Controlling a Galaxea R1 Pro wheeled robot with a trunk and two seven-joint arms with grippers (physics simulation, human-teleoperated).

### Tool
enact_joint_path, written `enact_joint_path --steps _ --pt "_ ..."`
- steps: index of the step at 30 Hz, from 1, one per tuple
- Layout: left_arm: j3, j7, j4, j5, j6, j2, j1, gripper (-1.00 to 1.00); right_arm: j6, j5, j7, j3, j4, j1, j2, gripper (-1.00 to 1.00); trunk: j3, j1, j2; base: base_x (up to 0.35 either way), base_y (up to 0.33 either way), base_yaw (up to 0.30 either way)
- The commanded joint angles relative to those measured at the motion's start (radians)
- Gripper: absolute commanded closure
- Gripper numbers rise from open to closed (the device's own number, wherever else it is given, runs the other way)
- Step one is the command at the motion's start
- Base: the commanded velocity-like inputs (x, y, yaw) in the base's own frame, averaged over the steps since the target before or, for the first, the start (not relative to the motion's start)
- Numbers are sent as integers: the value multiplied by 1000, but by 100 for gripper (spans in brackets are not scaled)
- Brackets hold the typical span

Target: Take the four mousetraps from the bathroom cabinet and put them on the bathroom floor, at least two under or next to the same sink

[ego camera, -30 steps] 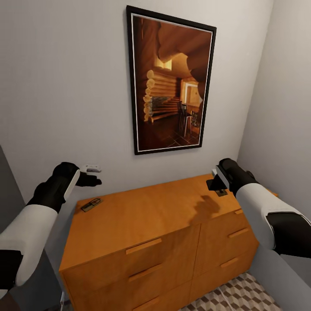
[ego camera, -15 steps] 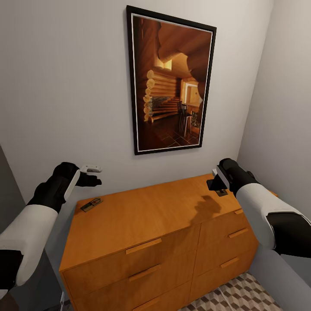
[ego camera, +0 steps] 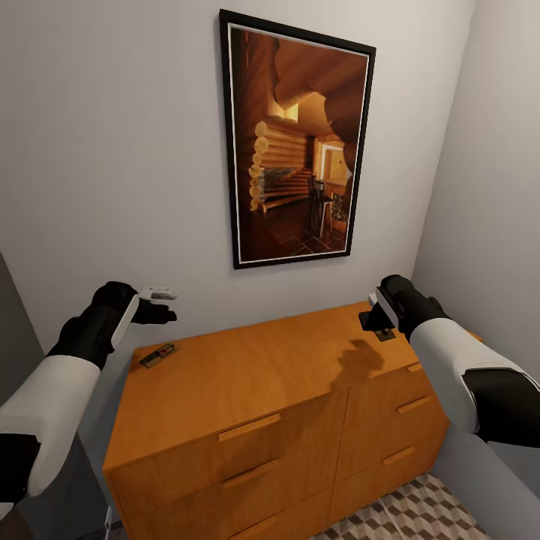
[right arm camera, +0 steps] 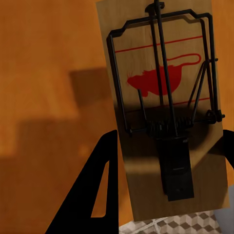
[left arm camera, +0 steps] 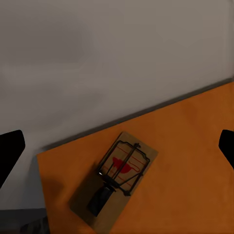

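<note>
Orange wood, grey walls, red-printed traps

The low orange-brown wooden cabinet [ego camera: 247, 375] carries matching orange bar handles; the flat pale-brown wooden mousetrap at its left rear corner [left arm camera: 117, 175] and the tan wooden mousetrap at the right end [right arm camera: 163, 112] each bear black metal wire and a red mouse print with red lines. The tiled bathroom floor [ego camera: 420, 514] shows a brown, beige and white cube pattern. The black-framed picture [ego camera: 296, 142] glows amber and brown against the plain grey wall [ego camera: 112, 150].

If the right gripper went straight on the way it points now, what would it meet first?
Most likely the mousetrap lying between its fingers on the cabinet top; the right gripper looks open. Depth is unclear.
</note>
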Motion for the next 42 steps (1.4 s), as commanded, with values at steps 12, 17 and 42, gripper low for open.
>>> enact_joint_path --steps 12,17,42 --pt "-3 1 -1 4 4 1 -1 -100 4 8 11 6 -1 -1 -1 100 -1 0 -1 0 0 0" --pt "-3 1 -1 4 3 1 -1 -100 4 8 11 6 -1 -1 -1 100 -1 0 -1 61 0 0" --pt "-4 1 40 1 4 0 -1 -100 4 8 11 5 -2 -1 -1 100 -1 0 -1 50 0 0"
